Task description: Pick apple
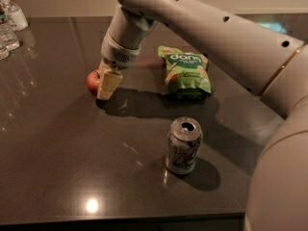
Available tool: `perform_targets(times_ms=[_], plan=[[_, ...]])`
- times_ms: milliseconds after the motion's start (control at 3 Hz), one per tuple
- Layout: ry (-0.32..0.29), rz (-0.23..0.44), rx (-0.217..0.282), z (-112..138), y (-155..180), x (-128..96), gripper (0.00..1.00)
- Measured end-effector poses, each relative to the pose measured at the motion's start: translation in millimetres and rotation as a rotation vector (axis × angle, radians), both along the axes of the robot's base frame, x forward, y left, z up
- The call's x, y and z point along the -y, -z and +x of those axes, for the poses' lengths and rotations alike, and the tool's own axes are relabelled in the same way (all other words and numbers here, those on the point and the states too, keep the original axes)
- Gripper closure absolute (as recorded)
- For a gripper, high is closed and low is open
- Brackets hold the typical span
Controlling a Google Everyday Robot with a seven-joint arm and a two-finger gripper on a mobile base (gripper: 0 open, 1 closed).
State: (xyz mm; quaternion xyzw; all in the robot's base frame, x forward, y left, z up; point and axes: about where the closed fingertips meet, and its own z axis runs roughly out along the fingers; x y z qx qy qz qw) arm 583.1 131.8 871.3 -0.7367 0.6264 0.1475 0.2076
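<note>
The apple (92,81) is small, red and round, and lies on the dark table (57,167) at the left of the middle. My gripper (105,86) has come down from the upper right and sits right at the apple, low over the table. It covers the apple's right side, so only the left half shows. I cannot tell from here whether it is touching the apple.
A green snack bag (185,71) lies flat to the right of the apple. A silver soda can (183,146) stands upright nearer the front edge. Clear water bottles (9,25) stand at the far left corner. My arm spans the upper right.
</note>
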Motion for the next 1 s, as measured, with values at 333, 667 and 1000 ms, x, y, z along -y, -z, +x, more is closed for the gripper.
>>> perform_targets(times_ms=[333,667,1000], plan=[[-0.006,0.004,0.006,-6.4,-29.9,9.8,1.0],[-0.03,0.015,0.03,-13.3,-83.9,33.1,1.0],[-0.03,0.015,0.03,-13.3,-83.9,33.1,1.0]])
